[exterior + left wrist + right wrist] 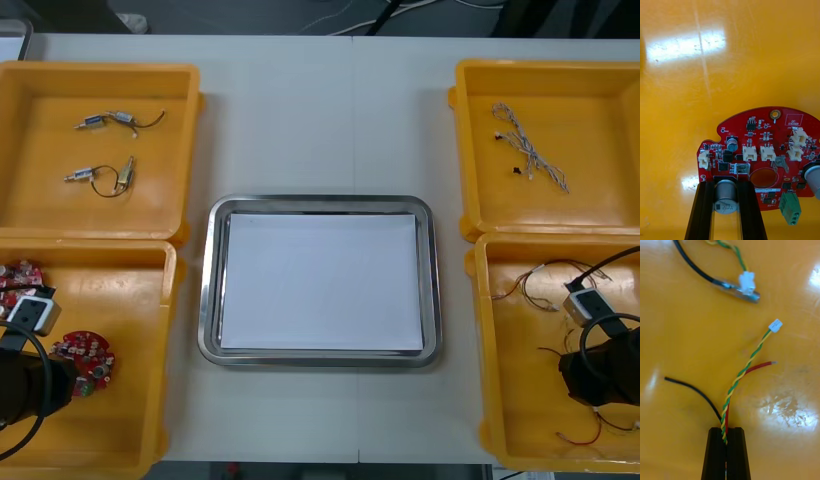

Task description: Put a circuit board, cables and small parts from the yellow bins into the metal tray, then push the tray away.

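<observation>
In the near left yellow bin (120,420), a round red circuit board (763,157) lies flat. My left gripper (725,195) is shut on the circuit board, its two fingers clamping a grey cylinder at the board's edge. The same board (84,356) lies just right of my left arm (25,385). In the near right yellow bin (520,400), my right gripper (726,442) is shut on a cable bundle (743,375) of twisted green-yellow, red and black wires. The metal tray (320,355), white inside, sits between the bins.
A second red board (18,276) lies behind my left wrist. Small metal parts (110,122) rest in the far left bin (30,210), and a blue and white cable (530,150) lies in the far right bin (600,215). Another cable with a white plug (747,280) lies beyond my right gripper.
</observation>
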You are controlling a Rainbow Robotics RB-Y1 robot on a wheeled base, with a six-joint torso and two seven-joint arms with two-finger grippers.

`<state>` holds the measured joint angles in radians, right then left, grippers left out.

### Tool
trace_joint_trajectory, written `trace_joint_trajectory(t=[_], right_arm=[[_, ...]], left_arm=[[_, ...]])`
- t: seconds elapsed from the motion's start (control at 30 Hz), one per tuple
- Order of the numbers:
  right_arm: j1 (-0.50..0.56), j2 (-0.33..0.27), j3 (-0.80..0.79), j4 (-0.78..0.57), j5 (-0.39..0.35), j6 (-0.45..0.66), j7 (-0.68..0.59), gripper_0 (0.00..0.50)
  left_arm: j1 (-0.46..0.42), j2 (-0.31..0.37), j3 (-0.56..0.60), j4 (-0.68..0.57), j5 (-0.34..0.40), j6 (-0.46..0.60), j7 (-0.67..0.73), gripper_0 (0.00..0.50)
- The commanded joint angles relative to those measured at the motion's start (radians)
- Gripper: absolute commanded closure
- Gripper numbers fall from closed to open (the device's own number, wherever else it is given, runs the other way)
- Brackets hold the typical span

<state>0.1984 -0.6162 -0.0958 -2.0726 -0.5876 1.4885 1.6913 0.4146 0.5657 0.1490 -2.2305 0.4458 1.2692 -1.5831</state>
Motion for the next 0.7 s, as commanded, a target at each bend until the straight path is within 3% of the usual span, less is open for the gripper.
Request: trace_joint_trajectory(t=[0.03, 0.27, 0.37, 0.5, 0.7], right_arm=[[0.016, 0.013, -0.065, -0.087, -0.026, 0.07, 0.022, 0.5], [-0.016, 0.013, -0.131, -0.113, -0.084, 0.145, 0.018, 0.5], [-0.043, 0.013, -0.16, -0.113, -0.117, 0.185, 0.016, 0.5], [-0.082, 0.013, -0.176, -0.113, -0.12, 0.225, 0.016, 0.5], [-0.132, 0.013, -0.18, -0.109, -0.104, 0.243, 0.005, 0.5]], left_arm=[[-0.046, -0.02, 0.052, 0.025, 0.002, 0.019, -0.121, 0.5], [-0.097, -0.015, 0.069, 0.097, 0.027, 0.019, -0.143, 0.5], [-0.112, -0.006, 0.083, 0.118, 0.07, 0.036, -0.153, 0.5], [-0.126, 0.002, 0.123, 0.134, 0.143, 0.071, -0.204, 0.5], [-0.125, 0.01, 0.138, 0.134, 0.169, 0.085, -0.213, 0.5]])
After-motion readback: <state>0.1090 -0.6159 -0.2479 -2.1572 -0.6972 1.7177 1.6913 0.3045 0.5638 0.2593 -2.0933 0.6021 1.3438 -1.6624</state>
